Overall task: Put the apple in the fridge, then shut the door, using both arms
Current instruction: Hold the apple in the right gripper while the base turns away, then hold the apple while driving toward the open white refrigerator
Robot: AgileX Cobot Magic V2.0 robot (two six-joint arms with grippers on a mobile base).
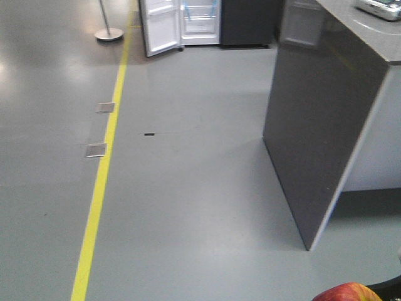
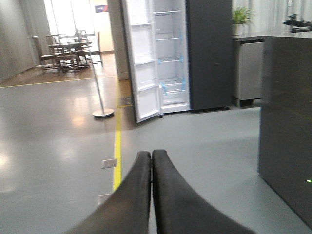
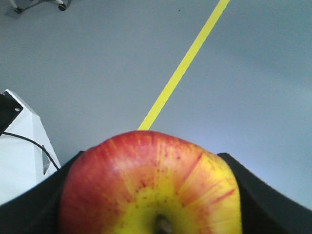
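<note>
- The apple sits between the right fingers, which close on its two sides. It is round, with smooth, shiny skin, red with yellow streaks around the stem dimple.
- The left fingers are pressed together and carry nothing. They are black, matte and curved.
- The floor is smooth grey and a little glossy. A straight yellow line runs along it toward the fridge.
- The counter stands to the right, a boxy body with a flat dark grey side and paler edges.
- The fridge is far across the floor. It is dark grey outside, with white shelves and blue tape inside. The door stands open.
- In my judgement only the grasp is done. The approach, placing the apple on a shelf and closing the door are all left.
</note>
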